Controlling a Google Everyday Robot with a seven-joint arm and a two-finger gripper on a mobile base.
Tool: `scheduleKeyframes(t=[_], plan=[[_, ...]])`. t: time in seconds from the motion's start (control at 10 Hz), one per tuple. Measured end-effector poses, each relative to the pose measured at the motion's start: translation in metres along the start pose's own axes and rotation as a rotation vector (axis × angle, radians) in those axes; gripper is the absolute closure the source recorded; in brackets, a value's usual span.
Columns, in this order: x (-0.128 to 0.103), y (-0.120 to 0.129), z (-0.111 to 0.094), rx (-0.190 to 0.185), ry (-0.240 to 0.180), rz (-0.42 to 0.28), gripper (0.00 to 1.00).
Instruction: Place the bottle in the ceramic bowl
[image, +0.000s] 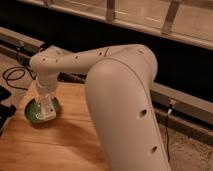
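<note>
White arm (115, 90) fills the middle, over the wooden table (65, 145), whose near part lies open. Green ceramic bowl (35, 112) sits near its left edge. Hand (46, 111) hangs over the bowl, clamped on the bottle (47, 107).

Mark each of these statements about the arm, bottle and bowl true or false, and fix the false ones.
1. The gripper hangs over the ceramic bowl. True.
2. The bottle lies flat on the wooden table beside the bowl. False: it is at the gripper, roughly upright above the bowl.
3. The bowl is glazed red. False: it is green.
4. A black cable loops on the floor to the left of the table. True.
5. The bowl sits near the table's left edge. True.
</note>
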Motion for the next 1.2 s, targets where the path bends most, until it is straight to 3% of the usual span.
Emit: scheduleKeyframes(t=[0.2, 0.3, 0.9, 1.1, 1.2], plan=[[0.011, 0.04, 0.014, -0.056, 0.016, -0.073, 1.0], [0.011, 0.036, 0.014, -0.052, 0.015, -0.07, 0.94], [0.008, 0.035, 0.015, -0.055, 0.02, -0.066, 0.36], [-0.013, 0.025, 0.025, -0.06, 0.033, -0.072, 0.21], [-0.035, 0.017, 0.033, -0.071, 0.036, -0.079, 0.2]])
